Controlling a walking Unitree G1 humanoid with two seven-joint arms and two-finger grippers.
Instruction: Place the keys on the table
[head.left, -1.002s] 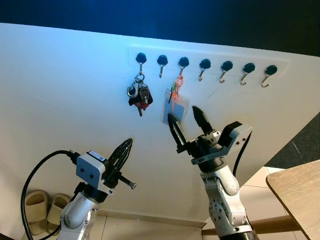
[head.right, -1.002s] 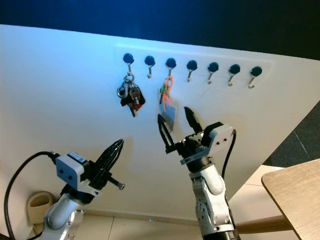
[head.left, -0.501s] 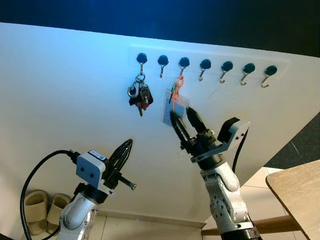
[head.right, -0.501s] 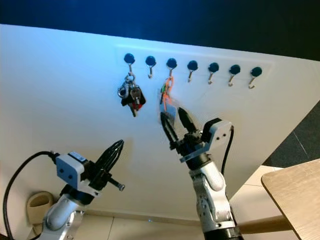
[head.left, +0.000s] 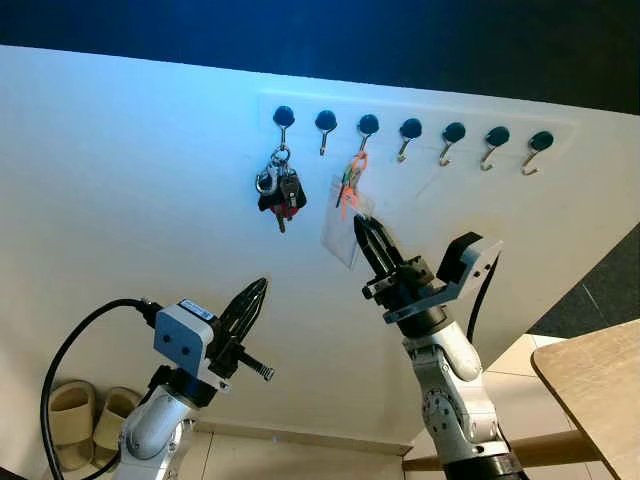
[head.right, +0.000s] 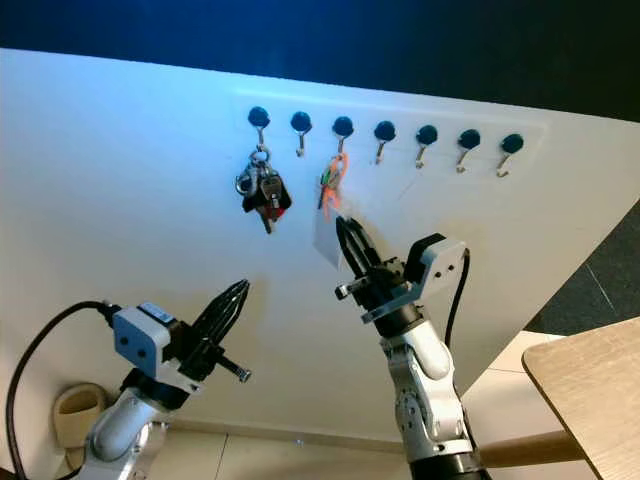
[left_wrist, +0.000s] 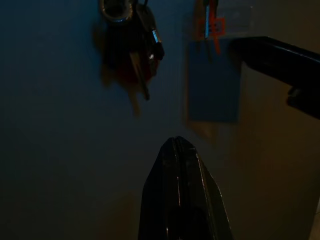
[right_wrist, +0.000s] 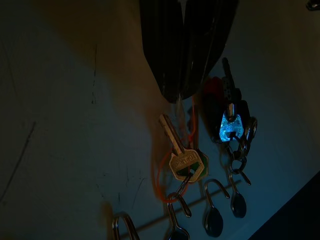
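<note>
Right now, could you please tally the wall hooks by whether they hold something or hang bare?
Hooks holding something: 2, the key bunch and the clear tag with orange loop that the right pincer grips.
Bare hooks: 5
Total: 7

Bare wall below hook rail; neighbouring dark key bunch close beside card.
</note>
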